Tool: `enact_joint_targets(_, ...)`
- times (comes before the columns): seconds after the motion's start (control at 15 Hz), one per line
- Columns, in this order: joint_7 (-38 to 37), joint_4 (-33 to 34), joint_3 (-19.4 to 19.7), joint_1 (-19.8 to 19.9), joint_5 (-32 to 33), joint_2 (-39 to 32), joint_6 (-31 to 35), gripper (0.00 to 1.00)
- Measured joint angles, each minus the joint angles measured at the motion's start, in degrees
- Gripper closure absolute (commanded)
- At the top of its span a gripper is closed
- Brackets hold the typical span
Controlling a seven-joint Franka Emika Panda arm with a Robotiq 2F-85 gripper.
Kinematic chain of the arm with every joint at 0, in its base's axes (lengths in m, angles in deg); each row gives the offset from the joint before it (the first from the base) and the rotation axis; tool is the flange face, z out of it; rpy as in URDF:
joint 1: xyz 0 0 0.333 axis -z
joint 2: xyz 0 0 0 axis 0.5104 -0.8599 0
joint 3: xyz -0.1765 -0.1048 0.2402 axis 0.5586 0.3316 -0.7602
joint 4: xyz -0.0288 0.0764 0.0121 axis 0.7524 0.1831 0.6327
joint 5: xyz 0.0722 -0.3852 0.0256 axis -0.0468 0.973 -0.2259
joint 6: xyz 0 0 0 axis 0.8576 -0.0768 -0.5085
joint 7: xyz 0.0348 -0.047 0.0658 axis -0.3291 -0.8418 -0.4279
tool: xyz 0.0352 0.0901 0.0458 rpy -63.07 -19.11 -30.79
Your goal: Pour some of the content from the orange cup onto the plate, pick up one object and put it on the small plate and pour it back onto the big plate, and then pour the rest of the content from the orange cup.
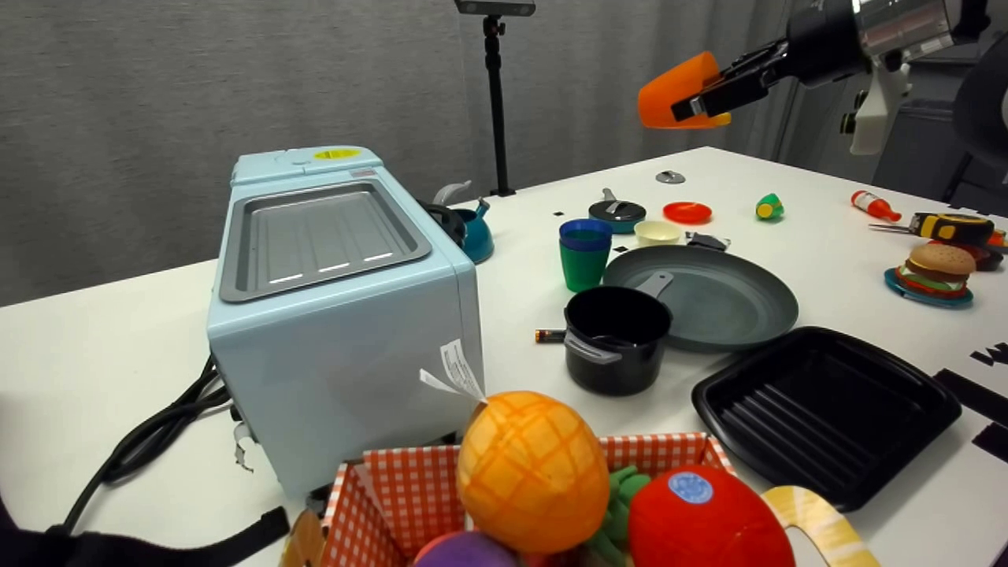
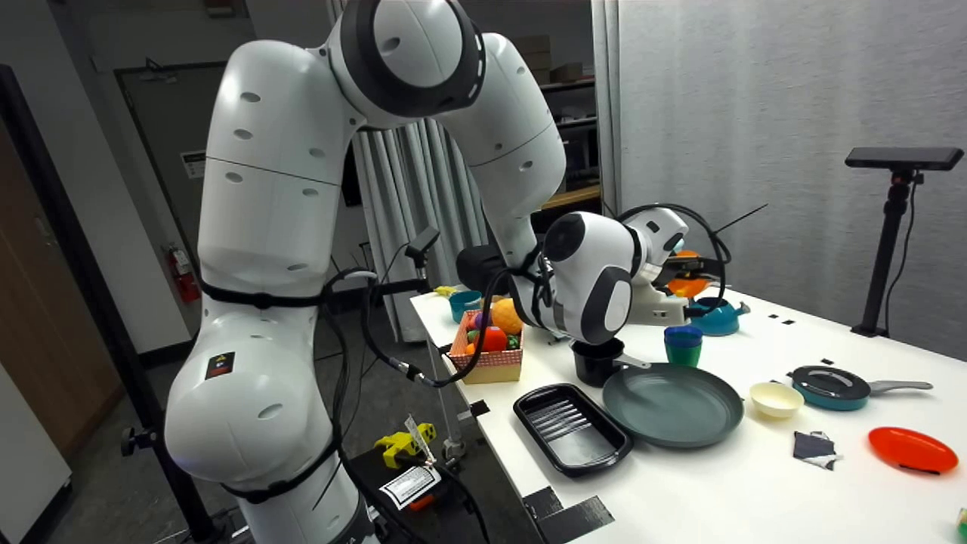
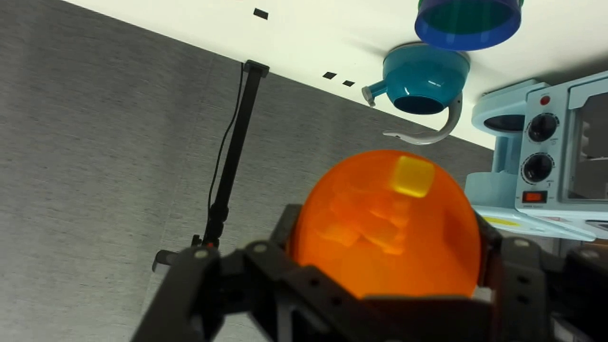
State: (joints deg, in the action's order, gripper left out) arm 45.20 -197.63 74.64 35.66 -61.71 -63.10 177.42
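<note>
Clasping the tilted orange cup, the end effector hangs clear of the desk, yellow content showing inside the cup.

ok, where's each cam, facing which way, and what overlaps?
An exterior view: behind the basket, looks over it across the table; gripper and wrist show at upper right.
An exterior view: by the arm, looks past it to the basket and kettle; much of the arm shows.
Wrist view: mounted on the wrist, picture inverted, faces past the orange cup to the kettle; fingers show.
Both exterior views share the big plate and black tray.
</note>
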Motion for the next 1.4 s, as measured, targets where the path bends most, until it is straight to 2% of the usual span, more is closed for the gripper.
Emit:
enact_joint_targets(0.73, 0.1, 0.0, 1.2, -2.1, -1.5, -0.5, 8.9, 0.47)
enact_joint_targets(1.4, 0.1, 0.0, 2.2, -2.8, -2.4, -0.7, 9.8, 0.47)
